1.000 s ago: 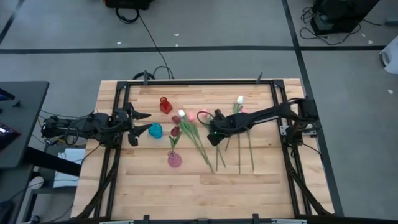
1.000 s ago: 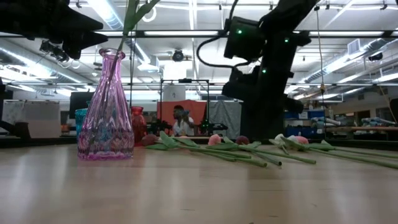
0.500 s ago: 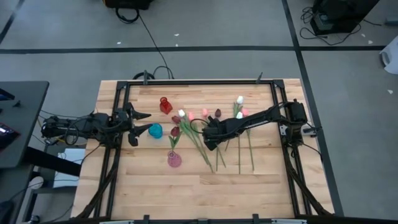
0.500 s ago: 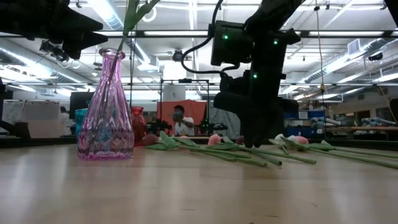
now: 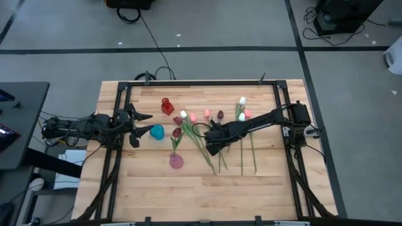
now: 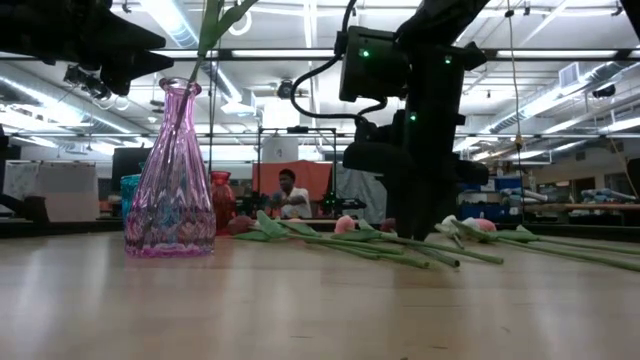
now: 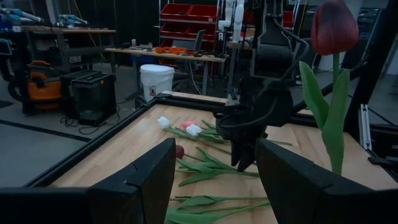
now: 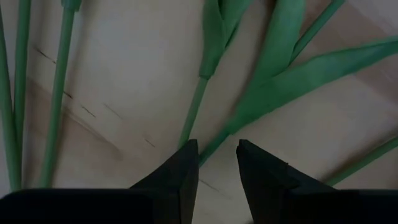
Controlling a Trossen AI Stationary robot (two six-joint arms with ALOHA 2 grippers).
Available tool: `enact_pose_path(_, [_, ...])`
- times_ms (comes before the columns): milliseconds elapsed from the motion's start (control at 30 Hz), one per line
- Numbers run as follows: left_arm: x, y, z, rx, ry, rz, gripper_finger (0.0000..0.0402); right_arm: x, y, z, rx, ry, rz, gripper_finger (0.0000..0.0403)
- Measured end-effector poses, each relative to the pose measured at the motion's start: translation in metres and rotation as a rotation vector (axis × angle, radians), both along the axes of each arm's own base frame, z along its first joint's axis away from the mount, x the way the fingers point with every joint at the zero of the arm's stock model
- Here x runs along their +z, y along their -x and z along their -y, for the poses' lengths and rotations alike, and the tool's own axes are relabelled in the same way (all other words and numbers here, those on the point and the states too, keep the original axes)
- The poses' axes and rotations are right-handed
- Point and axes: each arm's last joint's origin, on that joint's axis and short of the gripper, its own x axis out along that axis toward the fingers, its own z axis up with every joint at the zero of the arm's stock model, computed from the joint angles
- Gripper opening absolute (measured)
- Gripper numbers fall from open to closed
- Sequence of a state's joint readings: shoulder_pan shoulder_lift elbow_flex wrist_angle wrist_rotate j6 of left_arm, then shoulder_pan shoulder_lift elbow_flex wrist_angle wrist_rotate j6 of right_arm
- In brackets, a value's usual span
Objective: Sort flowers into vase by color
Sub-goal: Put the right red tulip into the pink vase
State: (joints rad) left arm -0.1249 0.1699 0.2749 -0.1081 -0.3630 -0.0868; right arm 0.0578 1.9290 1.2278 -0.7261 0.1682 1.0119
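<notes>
Several tulips (image 5: 217, 135) lie side by side on the table's middle, heads toward the far edge and stems toward the near edge. One dark red tulip (image 7: 334, 26) stands in the pink vase (image 5: 176, 161). My right gripper (image 8: 216, 160) points down over the lying stems, open, its fingertips on either side of a green stem (image 8: 219, 142) just above the wood. In the low view this right gripper (image 6: 420, 228) hangs low among the flowers (image 6: 400, 245). My left gripper (image 5: 143, 123) waits open and level at the table's left, beside the blue vase (image 5: 157, 132).
A red vase (image 5: 166, 105) stands at the far left of the flowers. The black frame rail (image 5: 201, 83) runs round the table. Bare wood (image 5: 207, 194) stretches toward the near edge. A person (image 6: 290, 195) sits in the room beyond the table.
My right gripper has gone toward the table's near edge and sunk down onto the lying stems, tipping a little steeper. Its fingers have kept the same gap. The flowers and vases have stayed where they were.
</notes>
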Motion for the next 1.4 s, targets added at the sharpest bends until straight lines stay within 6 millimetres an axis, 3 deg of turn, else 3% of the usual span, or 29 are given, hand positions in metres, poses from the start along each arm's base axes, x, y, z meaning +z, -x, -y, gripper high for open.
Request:
enact_pose_path(267, [0.0, 0.0, 0.0, 0.0, 0.0, 0.0, 0.0227, 0.0, 0.0, 0.0, 0.0, 0.019, 0.001, 0.0125])
enact_pose_path(633, [-0.001, 0.0, 0.0, -0.001, 0.007, -0.007, 0.0227, -0.017, -0.002, -0.001, 0.05, 0.03, -0.047, 0.0118])
enact_pose_path(767, [-0.001, 0.0, 0.0, -0.001, 0.009, -0.008, 0.0227, -0.015, -0.001, -0.001, 0.085, 0.029, -0.054, 0.0084])
enact_pose_path(900, [-0.001, 0.0, 0.0, 0.0, 0.009, -0.009, 0.0227, -0.009, 0.0, -0.002, 0.137, 0.034, -0.053, 0.0021])
enact_pose_path(1033, [-0.001, 0.0, 0.0, 0.0, 0.008, -0.009, 0.0227, 0.011, 0.013, 0.0, 0.153, 0.083, -0.083, 0.0012])
enact_pose_path(1167, [-0.001, 0.0, 0.0, 0.0, 0.007, -0.007, 0.0227, 0.057, 0.029, 0.003, 0.152, 0.236, -0.009, 0.0006])
enact_pose_path(1400, [0.001, 0.0, 0.0, 0.0, -0.002, 0.006, 0.0227, 0.137, 0.045, -0.023, 0.227, 0.633, 0.374, 0.0007])
